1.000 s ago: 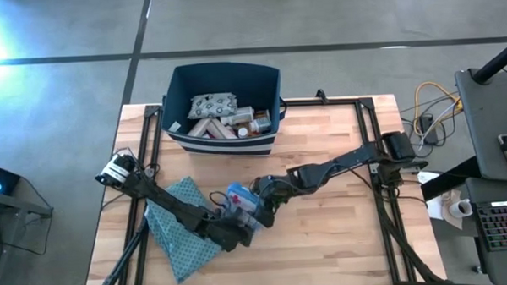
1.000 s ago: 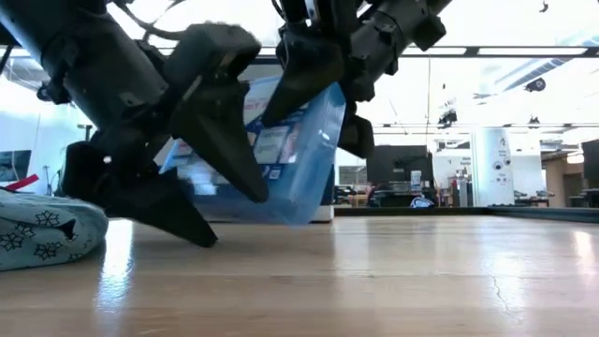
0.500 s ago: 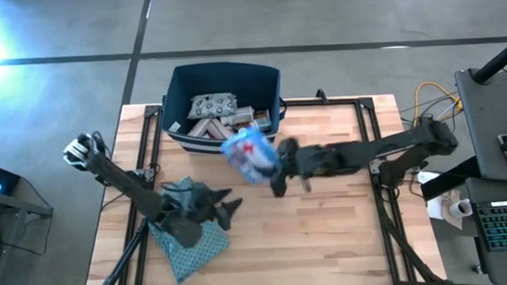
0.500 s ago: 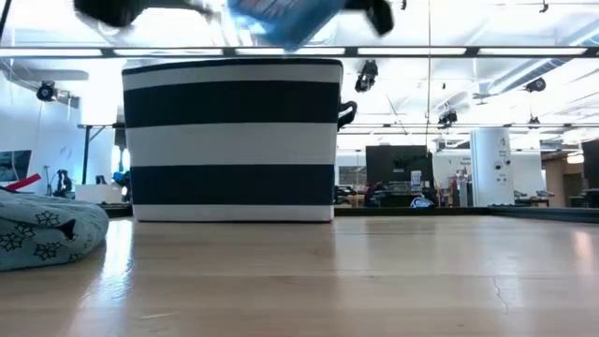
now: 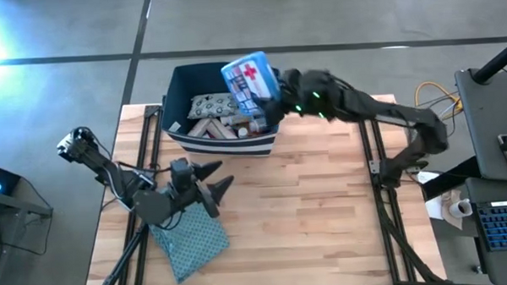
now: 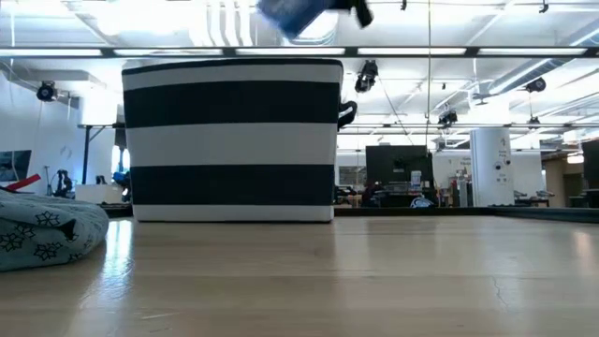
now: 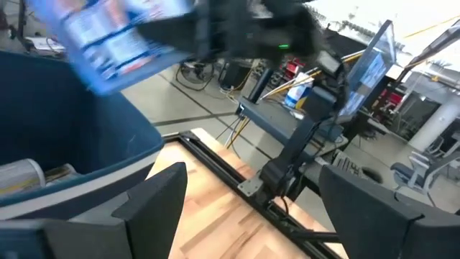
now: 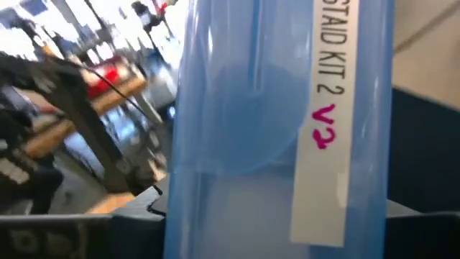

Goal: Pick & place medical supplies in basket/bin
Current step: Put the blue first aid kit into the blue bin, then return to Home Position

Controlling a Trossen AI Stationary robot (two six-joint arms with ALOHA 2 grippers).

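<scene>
Item: blue-white red-cross box (image 5: 249,80). Location: held in the air over the right half of the navy striped bin (image 5: 177,86), red cross uppermost, tilted. One second ago it was held tilted just above the worktop (image 5: 323,199) between both grippers; half a second ago it was in mid-transit short of the bin's front wall. It has since cleared the rim.

Right gripper (image 5: 279,89): clamped on the box, reaching in from the bin's right side; the right wrist view is filled by the box's translucent blue wall and a white label strip.

Left gripper (image 5: 211,189): fingers apart, holding nothing, drawn back from the box and raised high above the teal dotted cloth (image 5: 192,239). Its wrist view looks toward the bin and the raised box.

Bin contents: grey patterned pouch (image 5: 212,104), tan rolls and white bottles packed along the front wall.

Worktop stock: no further supplies show outside the bin in the high view; only the cloth remains.

Status: judged late in the task. The handover to the right arm looks complete; release into the bin appears to be the next step.
</scene>
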